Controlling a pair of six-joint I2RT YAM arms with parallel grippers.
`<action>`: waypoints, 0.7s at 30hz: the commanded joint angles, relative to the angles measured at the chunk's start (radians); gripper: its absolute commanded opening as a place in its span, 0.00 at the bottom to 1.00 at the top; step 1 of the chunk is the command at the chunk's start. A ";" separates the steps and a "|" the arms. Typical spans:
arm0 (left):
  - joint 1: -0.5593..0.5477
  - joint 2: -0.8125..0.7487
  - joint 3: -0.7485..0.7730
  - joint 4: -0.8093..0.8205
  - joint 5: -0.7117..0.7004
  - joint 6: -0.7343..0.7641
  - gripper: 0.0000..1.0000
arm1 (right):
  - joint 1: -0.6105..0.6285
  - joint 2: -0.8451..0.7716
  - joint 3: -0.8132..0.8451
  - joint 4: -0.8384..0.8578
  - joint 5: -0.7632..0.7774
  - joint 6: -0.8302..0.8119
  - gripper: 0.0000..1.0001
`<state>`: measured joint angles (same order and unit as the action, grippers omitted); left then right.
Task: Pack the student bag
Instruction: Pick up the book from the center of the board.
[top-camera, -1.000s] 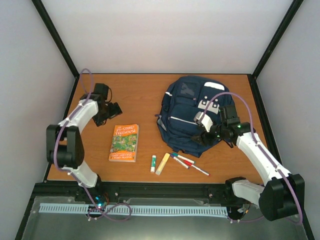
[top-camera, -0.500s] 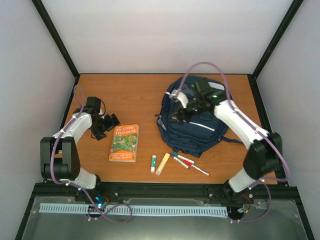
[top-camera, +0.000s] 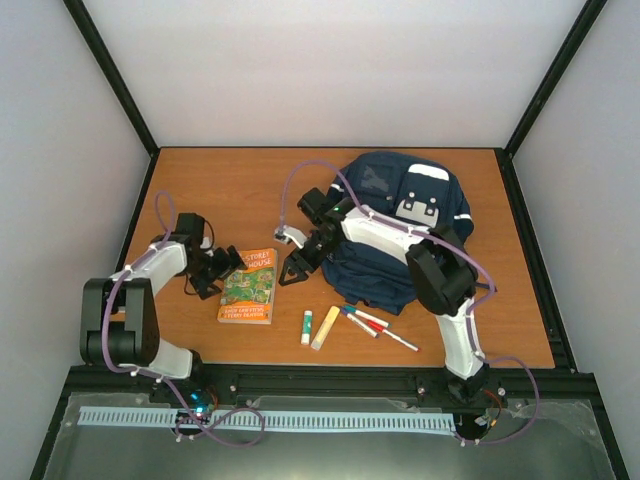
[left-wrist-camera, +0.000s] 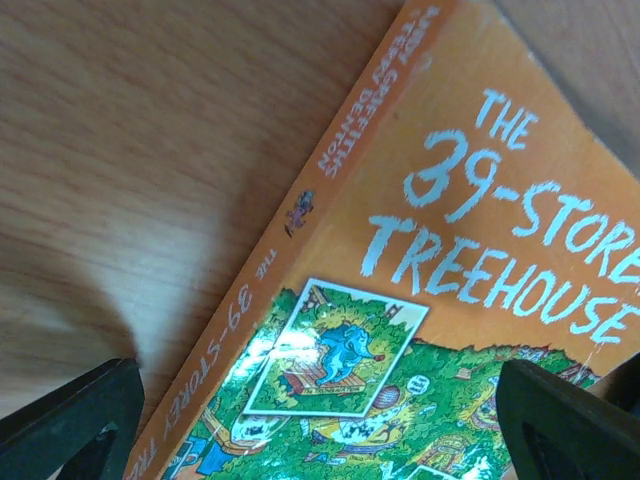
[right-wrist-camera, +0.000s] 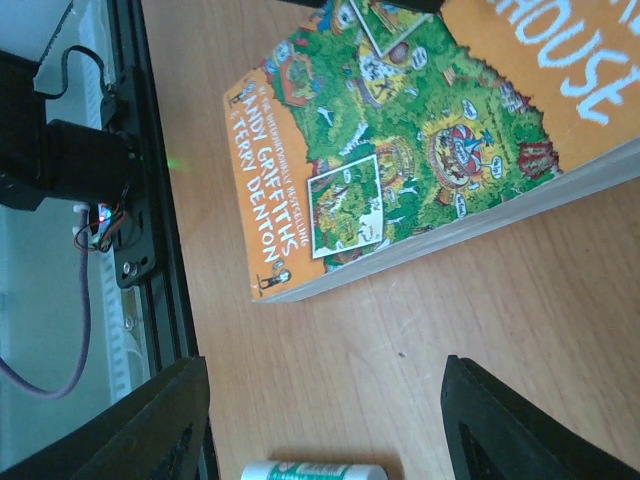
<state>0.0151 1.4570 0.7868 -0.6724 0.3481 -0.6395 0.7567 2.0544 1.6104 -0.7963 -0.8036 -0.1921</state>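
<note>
We see the bag (top-camera: 385, 278) lying flat on the far right part of the bench (top-camera: 250, 190). It is a rounded mass of navy cloth with thin white stripes and a white patch near its top. Its near edge ends just behind the pens (top-camera: 372, 322), and the right arm lies across its left side. The bench is smooth orange-brown wood with a fine grain.

Left of the bag lies a book (top-camera: 248, 287), a flat rectangular paperback. Its glossy orange cover has pale blue lettering and a crowded green drawing, and light glares off it in the left wrist view. The left pincer (left-wrist-camera: 320, 425) is spread wide and straddles the spine edge at the title end. One dark matte finger (left-wrist-camera: 70, 410) is over bare wood and the other is over the cover. We cannot tell whether it touches the book.

The right pincer (right-wrist-camera: 335, 420) is also spread and grips nothing. Its blunt black fingers hang over bare wood just off the book's long page edge, where the pale paper block shows. The glue stick (right-wrist-camera: 315, 471), a white cylinder, lies between them, apart from the book. In the top view a yellowish bar (top-camera: 325, 327) lies just beside it. The pens are slim rods with red and blue caps, fanned close together right of the bar.
</note>
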 joint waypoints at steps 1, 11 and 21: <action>0.003 -0.007 -0.026 0.044 0.074 0.009 0.98 | 0.004 0.058 0.046 -0.003 -0.036 0.085 0.66; -0.096 -0.007 -0.046 0.121 0.160 -0.009 0.91 | -0.026 0.060 0.008 0.025 0.055 0.131 0.64; -0.261 0.004 0.035 0.093 0.158 0.036 0.95 | -0.060 0.068 -0.008 0.033 0.206 0.137 0.61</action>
<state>-0.2359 1.4708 0.7742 -0.5751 0.5087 -0.6327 0.7071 2.1246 1.6119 -0.7719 -0.6739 -0.0719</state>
